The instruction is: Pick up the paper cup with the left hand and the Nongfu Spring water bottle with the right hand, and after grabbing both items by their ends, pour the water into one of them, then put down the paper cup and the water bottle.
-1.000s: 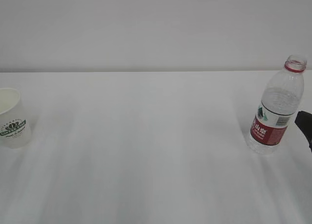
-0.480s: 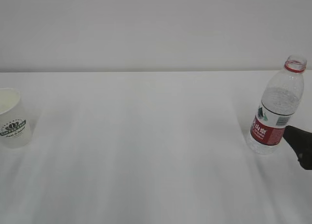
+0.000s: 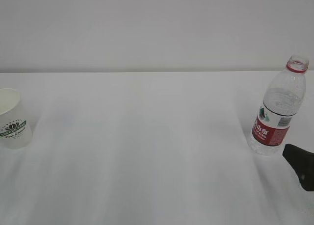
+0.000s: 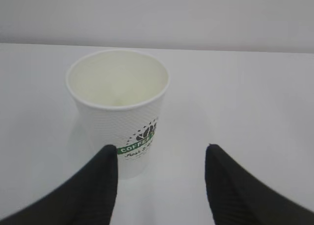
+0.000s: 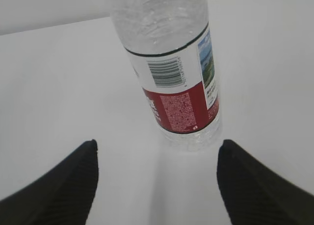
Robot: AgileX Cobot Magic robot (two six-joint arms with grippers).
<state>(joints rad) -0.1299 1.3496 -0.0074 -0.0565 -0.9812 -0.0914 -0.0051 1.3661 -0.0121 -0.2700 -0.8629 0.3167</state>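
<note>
Wide white table [image 3: 147, 151], smooth and matte, and nothing of the task is done yet: both items stand on it well apart, neither lifted, so grasping, pouring and setting down all lie ahead. On the right, the Nongfu Spring water bottle [image 3: 277, 110] stands upright and uncapped, clear ribbed plastic with a red label and a red neck ring; how much water is inside, I cannot tell. The right hand [image 5: 157, 181] sits low in front of it, its ridged black fingers spread wide with the bottle's base just beyond the gap, nothing gripped. Over on the far left, the paper cup [image 4: 120, 110] stands upright and looks empty, white, tapered, with a dotted embossed wall and a green round logo. The left hand [image 4: 162, 178] is spread open too, its left finger [image 4: 100, 181] overlapping the cup's lower wall in this view; whether it touches, I cannot tell.
</note>
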